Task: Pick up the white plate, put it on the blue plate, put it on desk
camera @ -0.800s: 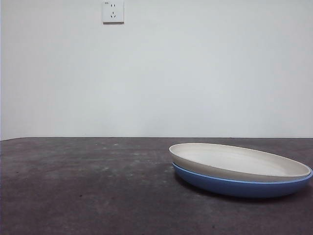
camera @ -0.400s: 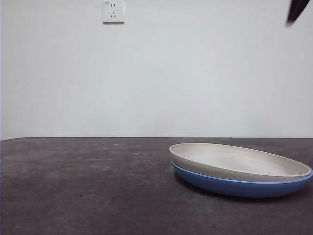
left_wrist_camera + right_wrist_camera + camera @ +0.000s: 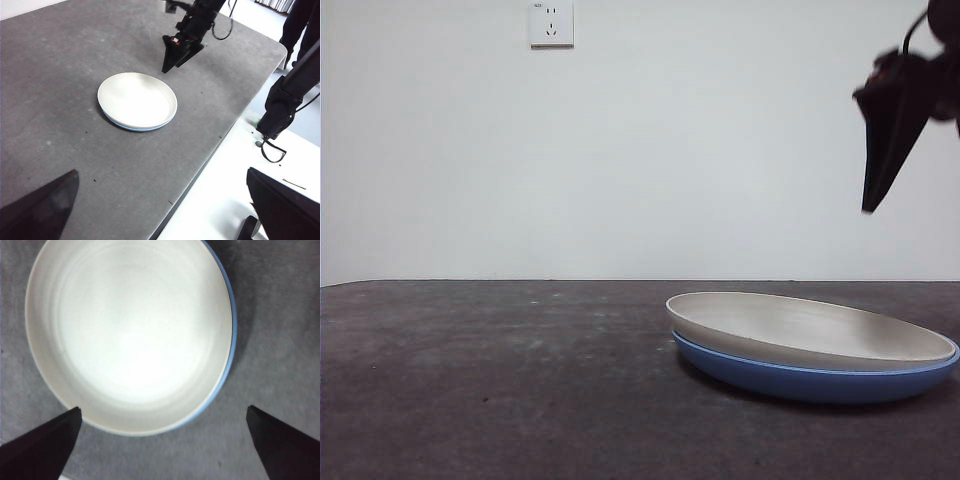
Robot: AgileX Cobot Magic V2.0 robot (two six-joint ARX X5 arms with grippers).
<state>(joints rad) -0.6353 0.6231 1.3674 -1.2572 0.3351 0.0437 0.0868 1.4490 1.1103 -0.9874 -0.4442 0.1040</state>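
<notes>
No brand, label or legible writing is showing anywhere; the only marked item is a white wall socket point(image 3: 551, 24) on the pale wall point(image 3: 640, 160), and its slots are too small to read as anything but dark marks.

The white plate point(image 3: 808, 329) is sitting nested inside the blue plate point(image 3: 800, 380), and the pair is resting on the desk point(image 3: 490, 380) toward the right of the front view. From that low angle the blue plate is showing only as a curved band and thin rim under the cream one, and its right edge is running to the picture's border. In the right wrist view the white plate point(image 3: 127, 335) is covering almost all of the blue plate point(image 3: 230, 335), which is peeking out as a narrow crescent along one side.

The right gripper point(image 3: 885, 150) is hanging in the air above and behind the stacked plates, touching neither; in the front view it is reading as a dark pointed shape, cut off at the right edge. Its own wrist view is showing its jaws spread wide, one at each lower corner, with the plates between and beyond them. The left wrist view is catching that gripper point(image 3: 172, 59) just beside the plates' far rim.

The left gripper point(image 3: 160, 215) is waiting well apart from the plates, over the desk's near edge, its jaws spread wide and holding nothing.
</notes>
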